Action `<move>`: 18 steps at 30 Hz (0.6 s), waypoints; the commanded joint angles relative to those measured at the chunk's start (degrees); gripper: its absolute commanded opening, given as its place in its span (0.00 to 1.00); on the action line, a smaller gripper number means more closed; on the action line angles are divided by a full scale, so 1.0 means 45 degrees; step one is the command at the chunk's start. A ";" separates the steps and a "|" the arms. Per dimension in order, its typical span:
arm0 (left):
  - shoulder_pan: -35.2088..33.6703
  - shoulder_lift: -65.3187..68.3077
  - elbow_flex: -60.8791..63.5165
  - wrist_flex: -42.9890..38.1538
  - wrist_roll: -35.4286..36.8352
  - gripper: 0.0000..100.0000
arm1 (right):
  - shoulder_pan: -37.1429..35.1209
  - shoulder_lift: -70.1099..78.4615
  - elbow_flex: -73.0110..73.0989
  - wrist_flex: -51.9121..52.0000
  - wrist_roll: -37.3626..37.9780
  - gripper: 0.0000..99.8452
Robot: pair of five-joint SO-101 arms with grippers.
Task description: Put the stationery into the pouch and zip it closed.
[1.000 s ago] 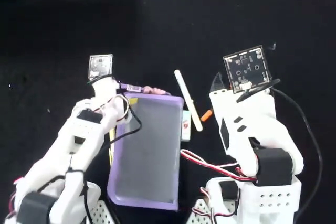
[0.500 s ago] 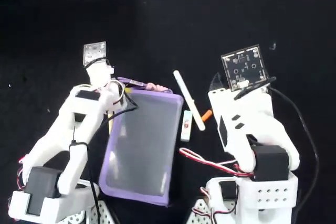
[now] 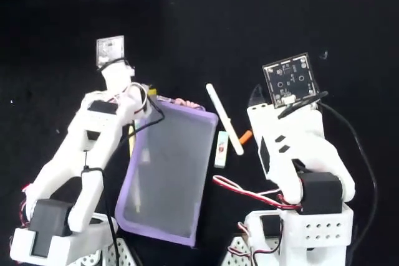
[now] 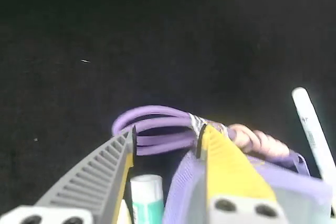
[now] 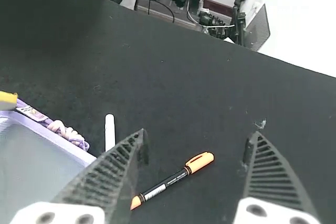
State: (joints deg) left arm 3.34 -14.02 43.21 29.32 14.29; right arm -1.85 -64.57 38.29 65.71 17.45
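Pouch is lying flat on the tabletop, centre-left. Left end effector is sitting at its far-left corner, jaws partly apart w/ the purple loop lying btwn them, prob. to steady it for loading. Right end effector is hanging wide open, holding nothing, over the orange marker. White pen is lying just right of the pouch.

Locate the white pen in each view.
High view: white pen lies between pouch and right arm.
Left wrist view: white pen just past the pouch's pink cord.
Right wrist view: white pen beside that cord, near the orange marker.
Shared landmark: pink cord.
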 commanded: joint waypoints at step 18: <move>-0.1827 0.4239 -0.4269 0.2051 0.2071 0.21 | 0.0234 -0.0068 -0.0068 -0.0274 0.0059 0.29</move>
State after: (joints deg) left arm -2.81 3.74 30.90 34.86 23.16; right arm -1.85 -64.57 38.29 65.71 17.45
